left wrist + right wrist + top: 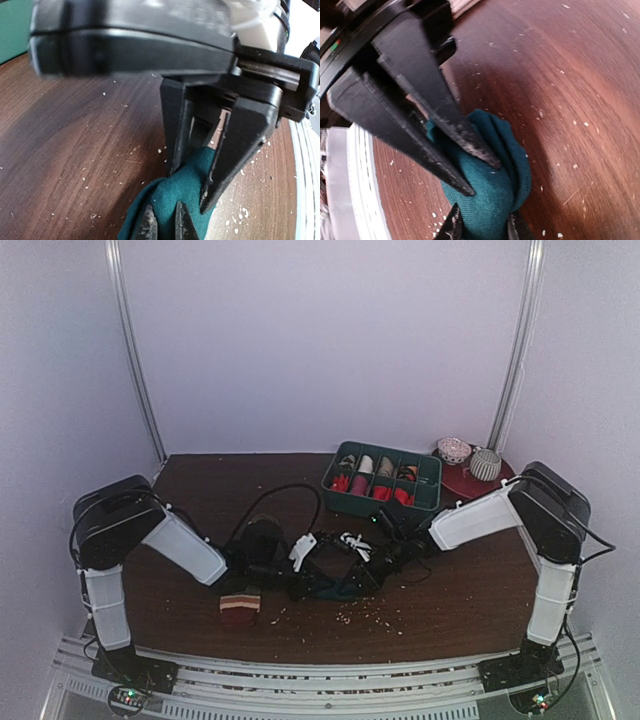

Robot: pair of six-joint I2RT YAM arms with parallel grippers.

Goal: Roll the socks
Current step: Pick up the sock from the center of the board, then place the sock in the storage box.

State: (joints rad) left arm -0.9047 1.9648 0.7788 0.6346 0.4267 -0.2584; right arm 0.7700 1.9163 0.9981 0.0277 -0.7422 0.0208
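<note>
Teal sock (490, 185): dark crumpled lump

A soft, dark teal knitted cloth sock (495, 185), matt black plastic fingers (420, 80) and a smooth, faintly glossy brown wood-grain table (580, 75).

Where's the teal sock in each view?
Top external: teal sock low centre, right of the striped sock.
Left wrist: bottom centre, pinched in jaws.
Right wrist: bottom centre, likewise.
Shared landmark: the crumb-speckled brown table under it.
</note>
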